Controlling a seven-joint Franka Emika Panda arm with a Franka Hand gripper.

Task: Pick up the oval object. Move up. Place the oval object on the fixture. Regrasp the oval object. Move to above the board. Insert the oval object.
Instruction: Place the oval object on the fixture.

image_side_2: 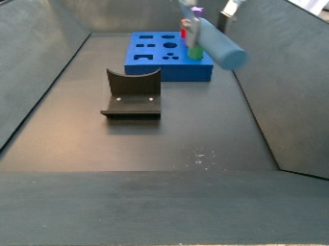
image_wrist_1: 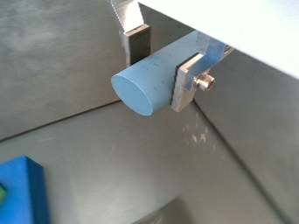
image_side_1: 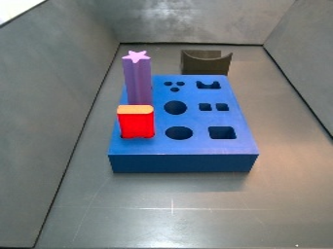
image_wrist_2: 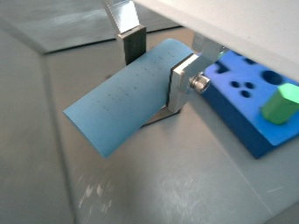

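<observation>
While the fixture (image_side_2: 131,93) stands nearest on the table (image_side_2: 167,144) with its notch bare, the pincer (image_wrist_2: 158,66) hangs high above, its flat silver fingers (image_wrist_2: 184,80) clamped on the oval object (image_wrist_2: 121,106), which juts out tilted, clear of the floor; farther back the board (image_side_1: 182,126) carries a purple star-topped peg (image_side_1: 135,78), a red block (image_side_1: 135,122) and a green peg in holes along one edge; its other holes gape unfilled.

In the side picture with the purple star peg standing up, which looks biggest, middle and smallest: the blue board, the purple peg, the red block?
1. The board, by far.
2. The purple star-topped peg.
3. The red block, though it is wider than the peg.
The gripper is not in this view.
</observation>
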